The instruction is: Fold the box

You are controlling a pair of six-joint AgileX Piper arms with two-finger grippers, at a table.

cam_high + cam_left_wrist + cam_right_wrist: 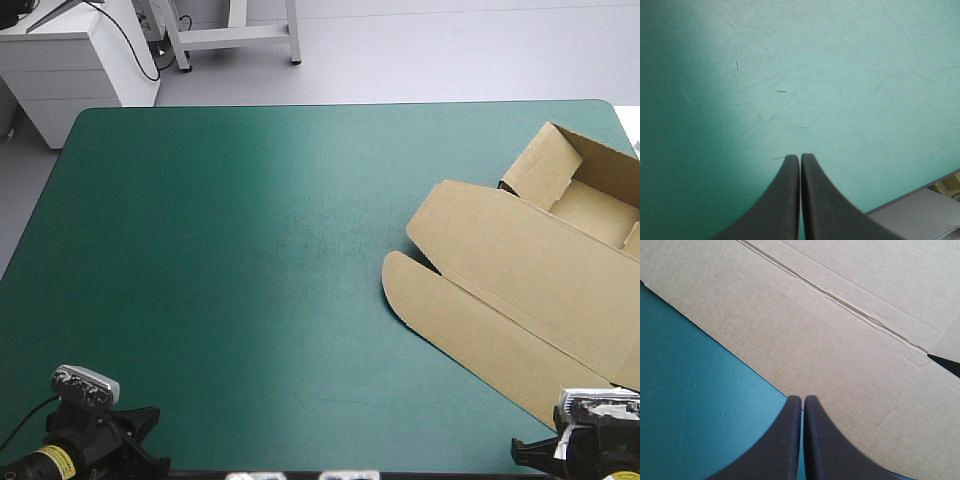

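At the worktop's [250, 250] near edge, at 7 o'clock, the left arm's jaws are seen pressed together over bare teal-green cover [840, 75]. At 5 o'clock, the right arm's jaws — also pressed together — are held over the near edge of the brown box [850, 330]. The box is spread across 3 o'clock, its lid [510, 270] laid flat — walls [545, 165] raised toward 2 o'clock.

Left pincer [800, 157], fingers together, over bare teal-green cover [840, 75].
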